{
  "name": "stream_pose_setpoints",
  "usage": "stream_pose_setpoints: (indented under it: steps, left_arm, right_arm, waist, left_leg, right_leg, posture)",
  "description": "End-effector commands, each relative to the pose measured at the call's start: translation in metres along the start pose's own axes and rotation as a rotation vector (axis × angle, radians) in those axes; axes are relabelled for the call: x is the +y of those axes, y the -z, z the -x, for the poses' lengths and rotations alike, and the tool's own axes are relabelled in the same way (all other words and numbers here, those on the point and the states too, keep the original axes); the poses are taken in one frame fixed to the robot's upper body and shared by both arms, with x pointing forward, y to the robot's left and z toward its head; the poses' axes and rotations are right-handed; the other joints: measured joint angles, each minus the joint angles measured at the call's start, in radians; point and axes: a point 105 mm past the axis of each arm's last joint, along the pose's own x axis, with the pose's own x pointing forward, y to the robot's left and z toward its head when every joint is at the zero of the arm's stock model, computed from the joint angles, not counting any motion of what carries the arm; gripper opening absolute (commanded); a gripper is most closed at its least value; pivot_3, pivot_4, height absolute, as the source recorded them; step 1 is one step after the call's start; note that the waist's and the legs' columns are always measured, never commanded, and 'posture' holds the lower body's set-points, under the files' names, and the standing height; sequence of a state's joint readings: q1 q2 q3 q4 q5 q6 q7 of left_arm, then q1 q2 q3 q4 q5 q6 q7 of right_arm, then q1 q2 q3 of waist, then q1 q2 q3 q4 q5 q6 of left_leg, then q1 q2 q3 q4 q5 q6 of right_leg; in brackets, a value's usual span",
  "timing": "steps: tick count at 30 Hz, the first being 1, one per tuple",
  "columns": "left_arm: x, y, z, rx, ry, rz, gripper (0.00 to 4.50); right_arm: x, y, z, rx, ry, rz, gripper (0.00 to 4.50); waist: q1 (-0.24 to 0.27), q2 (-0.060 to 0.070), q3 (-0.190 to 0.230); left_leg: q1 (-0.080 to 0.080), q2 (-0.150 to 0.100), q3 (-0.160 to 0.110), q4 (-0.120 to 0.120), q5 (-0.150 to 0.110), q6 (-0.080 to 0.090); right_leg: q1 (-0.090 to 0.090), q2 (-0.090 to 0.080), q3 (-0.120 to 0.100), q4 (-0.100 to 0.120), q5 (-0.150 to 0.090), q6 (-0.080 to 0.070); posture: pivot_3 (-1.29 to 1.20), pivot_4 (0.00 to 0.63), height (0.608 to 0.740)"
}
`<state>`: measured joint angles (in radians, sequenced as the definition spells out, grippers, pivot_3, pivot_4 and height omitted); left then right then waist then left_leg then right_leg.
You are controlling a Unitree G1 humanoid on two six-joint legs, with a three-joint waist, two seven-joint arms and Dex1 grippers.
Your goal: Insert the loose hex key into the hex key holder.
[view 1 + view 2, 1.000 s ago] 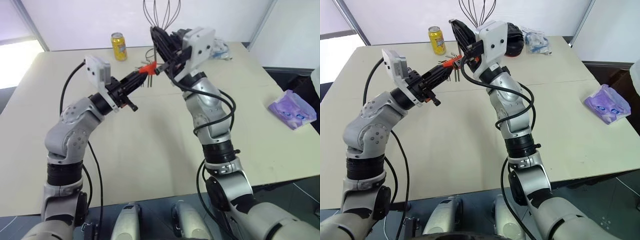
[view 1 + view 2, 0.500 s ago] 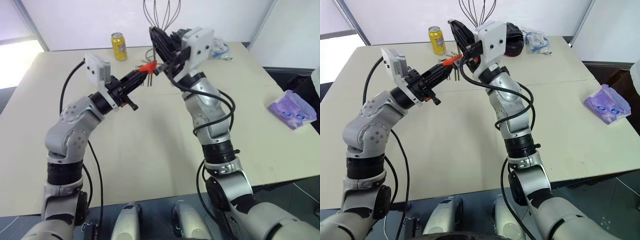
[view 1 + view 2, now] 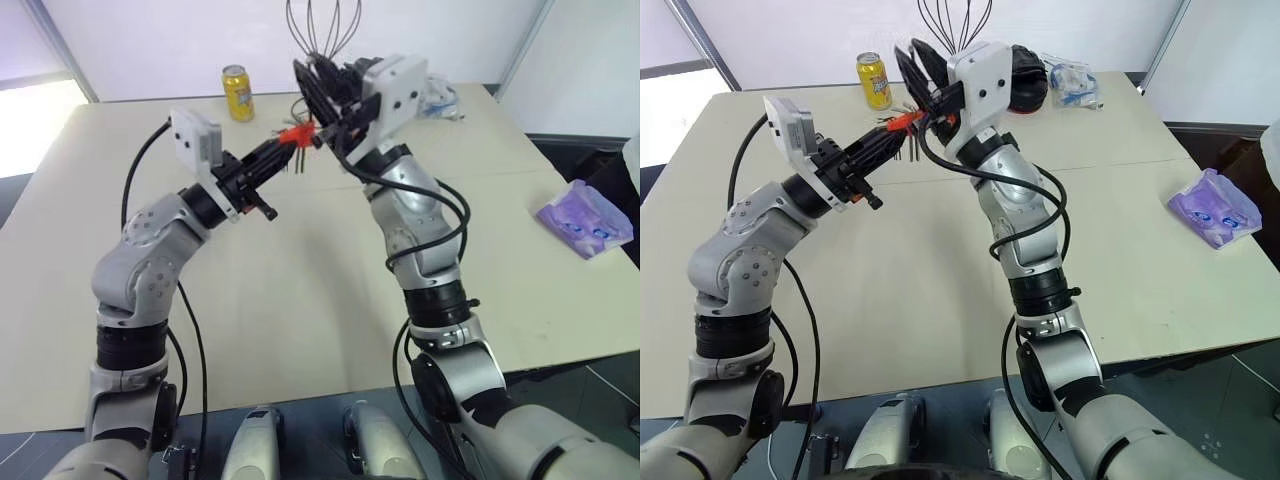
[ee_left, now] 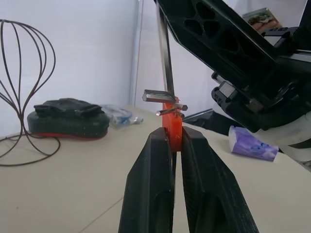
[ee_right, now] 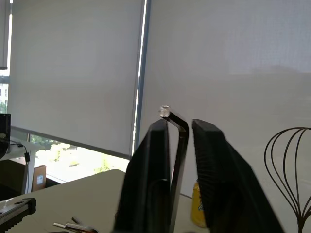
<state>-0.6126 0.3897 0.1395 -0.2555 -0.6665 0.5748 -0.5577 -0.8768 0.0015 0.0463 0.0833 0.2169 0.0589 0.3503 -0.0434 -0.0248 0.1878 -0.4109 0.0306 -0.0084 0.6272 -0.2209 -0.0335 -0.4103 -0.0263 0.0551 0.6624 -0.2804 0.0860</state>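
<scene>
My left gripper (image 3: pixel 288 143) is shut on the red-orange hex key holder (image 3: pixel 296 134), held up over the table's far middle. In the left wrist view the holder (image 4: pixel 171 124) sits pinched between my fingertips (image 4: pixel 158 141), with short grey keys sticking out sideways. The loose hex key (image 4: pixel 166 63) rises straight up from the holder's top, alongside my right gripper's finger. My right gripper (image 3: pixel 310 68) points up just right of the holder. In the right wrist view the key (image 5: pixel 179 150) stands between its parted fingers (image 5: pixel 209 141), with its bent end over one fingertip and a gap to the other.
A yellow can (image 3: pixel 237 92) stands at the table's far edge, and a wire-frame stand (image 3: pixel 325 25) with a black and red case (image 4: pixel 68 116) behind the grippers. A purple packet (image 3: pixel 585 222) lies at the right. Other hex keys (image 3: pixel 902 150) hang down from the holder.
My right gripper's fingers have spread apart around the hex key. Both arms and the holder stay where they were.
</scene>
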Motion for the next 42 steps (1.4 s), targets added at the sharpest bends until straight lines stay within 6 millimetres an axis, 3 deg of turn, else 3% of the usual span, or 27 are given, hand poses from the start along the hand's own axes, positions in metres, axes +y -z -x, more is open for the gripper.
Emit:
stream_pose_setpoints:
  steps: [1, 3, 4, 9, 13, 17, 22, 27, 32, 37, 42]
  left_arm:
    - [-0.002, -0.021, -0.002, -0.073, 0.010, -0.043, 0.00]
    - [-0.002, -0.021, -0.001, -0.073, 0.008, -0.044, 0.00]
    - [-0.002, -0.021, -0.002, -0.074, 0.008, -0.044, 0.00]
    - [-0.001, -0.021, -0.001, -0.074, 0.005, -0.041, 0.00]
    - [-0.001, -0.021, -0.001, -0.077, 0.008, -0.035, 0.00]
    - [-0.001, -0.023, -0.002, -0.086, 0.014, -0.024, 0.00]
    - [-0.001, -0.026, -0.003, -0.092, 0.022, -0.020, 0.00]
    - [-0.002, -0.025, -0.004, -0.082, 0.032, -0.021, 0.00]
    - [-0.005, -0.015, -0.001, -0.054, 0.033, 0.026, 0.00]
    - [-0.013, 0.002, 0.001, -0.013, 0.052, 0.094, 0.00]
    - [-0.025, 0.038, 0.009, 0.074, 0.072, 0.181, 0.00]
  right_arm:
    - [0.005, -0.021, -0.006, -0.074, -0.024, 0.032, 3.03]
    - [0.006, -0.020, -0.005, -0.064, -0.038, 0.028, 4.19]
    - [0.006, -0.021, -0.003, -0.062, -0.044, 0.032, 4.46]
    - [-0.003, -0.032, 0.016, -0.032, -0.091, 0.069, 4.46]
    - [-0.022, -0.039, 0.031, 0.027, -0.125, 0.094, 4.46]
    - [-0.040, -0.024, 0.055, 0.191, -0.197, -0.012, 4.46]
    - [-0.029, -0.001, 0.088, 0.356, -0.314, -0.231, 4.46]
    - [-0.019, 0.008, 0.091, 0.385, -0.331, -0.257, 4.46]
    - [-0.020, 0.011, 0.093, 0.415, -0.337, -0.206, 4.46]
    - [-0.030, -0.006, 0.102, 0.445, -0.360, -0.111, 4.46]
    - [-0.028, -0.031, 0.136, 0.595, -0.496, 0.080, 4.46]
  waist:
    - [0.000, 0.000, 0.000]
    - [0.000, 0.000, 0.000]
    - [0.000, 0.000, 0.000]
    - [0.004, 0.000, 0.000]
    - [0.003, 0.000, 0.000]
    - [0.004, 0.000, 0.000]
    - [0.001, 0.001, 0.001]
    - [0.000, 0.002, 0.002]
    - [0.003, 0.002, 0.002]
    - [0.008, 0.002, 0.002]
    - [0.023, 0.003, 0.002]
  left_leg:
    - [0.000, 0.000, 0.000, 0.000, 0.000, 0.000]
    - [0.000, 0.000, 0.000, 0.000, 0.000, 0.000]
    - [0.000, 0.000, 0.000, 0.000, 0.000, 0.000]
    - [-0.001, 0.000, 0.000, 0.000, 0.000, 0.000]
    - [-0.001, 0.000, 0.000, 0.000, 0.000, 0.000]
    - [-0.001, 0.000, 0.000, 0.000, 0.000, 0.000]
    - [-0.001, 0.000, 0.000, -0.001, 0.000, 0.001]
    - [-0.001, 0.000, 0.000, -0.001, -0.001, 0.001]
    - [-0.002, -0.001, 0.000, -0.001, -0.001, 0.001]
    - [-0.004, -0.001, 0.000, 0.000, -0.001, 0.001]
    - [-0.006, -0.001, -0.001, 0.000, -0.001, 0.002]
  right_leg:
    - [0.000, 0.000, 0.000, 0.000, 0.000, 0.000]
    - [0.000, 0.000, 0.000, 0.000, 0.000, 0.000]
    - [0.000, 0.000, 0.000, 0.000, 0.000, 0.000]
    - [0.000, 0.000, 0.000, -0.001, 0.000, 0.000]
    - [0.000, -0.001, 0.000, -0.002, 0.000, 0.000]
    - [0.000, 0.000, 0.000, -0.002, 0.000, 0.000]
    - [0.001, 0.000, -0.001, -0.005, 0.000, 0.000]
    - [0.001, 0.002, 0.000, -0.005, 0.000, 0.000]
    - [0.001, 0.002, 0.000, -0.006, 0.000, 0.000]
    - [0.001, 0.001, -0.001, -0.008, 0.000, 0.000]
    - [0.000, 0.001, -0.001, -0.011, 0.000, 0.001]
  posture:
    - [0.00, 0.150, 0.740]
    - [0.00, 0.150, 0.740]
    - [0.00, 0.150, 0.740]
    - [0.00, 0.150, 0.740]
    - [0.00, 0.150, 0.740]
    - [0.00, 0.150, 0.740]
    - [0.00, 0.150, 0.740]
    - [0.00, 0.150, 0.740]
    - [0.00, 0.150, 0.740]
    - [0.00, 0.150, 0.740]
    - [0.00, 0.150, 0.740]
